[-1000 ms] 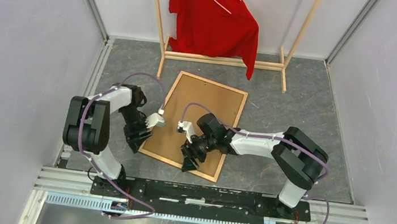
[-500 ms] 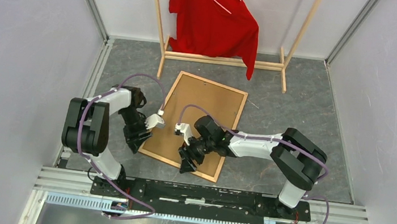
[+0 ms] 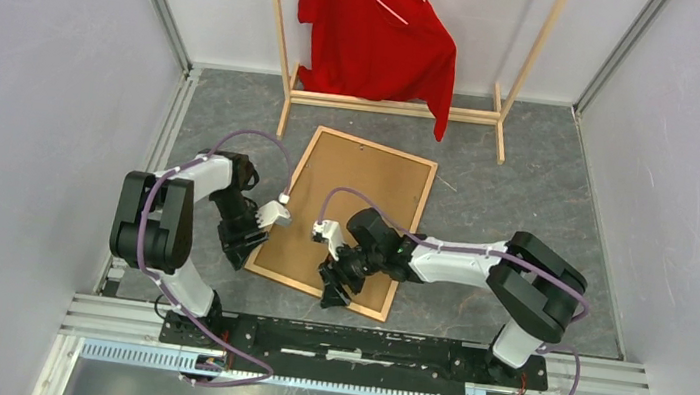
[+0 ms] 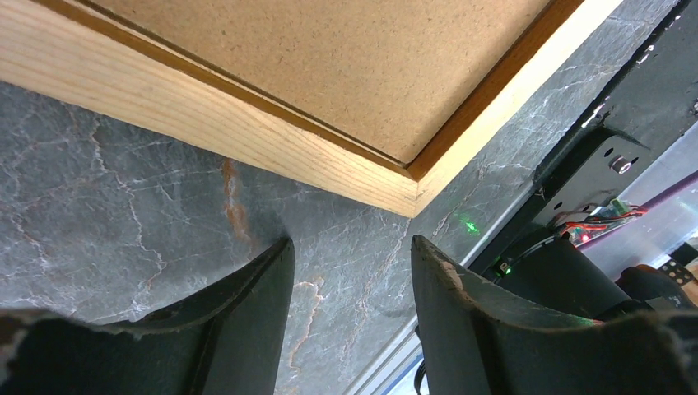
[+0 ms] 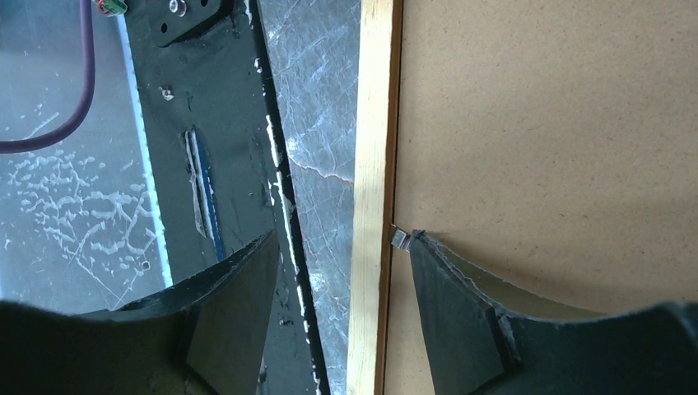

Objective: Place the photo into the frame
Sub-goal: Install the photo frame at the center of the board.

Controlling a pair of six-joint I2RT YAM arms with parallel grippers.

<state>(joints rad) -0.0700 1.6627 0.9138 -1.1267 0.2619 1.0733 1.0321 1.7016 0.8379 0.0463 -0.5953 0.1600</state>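
The orange-brown wooden frame (image 3: pixel 377 148) lies flat on the grey table, back side up, with a plain brown backing board (image 3: pixel 356 193) filling it. The photo is hidden. My left gripper (image 3: pixel 242 248) hovers open just off the frame's near-left corner (image 4: pixel 395 193), with only bare table between its fingers (image 4: pixel 255 304). My right gripper (image 3: pixel 332 291) stands open astride the frame's near rail (image 5: pixel 370 164). Its right fingertip (image 5: pixel 461 304) rests on the board beside a small metal tab (image 5: pixel 399 239); the other finger is outside the frame.
A pale wooden clothes rack (image 3: pixel 392 107) with a red shirt (image 3: pixel 377 30) stands behind the frame. The black base rail (image 3: pixel 348 343) of the arms runs along the near edge, close to the frame's near rail. White walls enclose the table.
My right gripper has slid a little to the right along the frame's near rail. The left gripper's jaws have narrowed slightly; that arm has stayed put.
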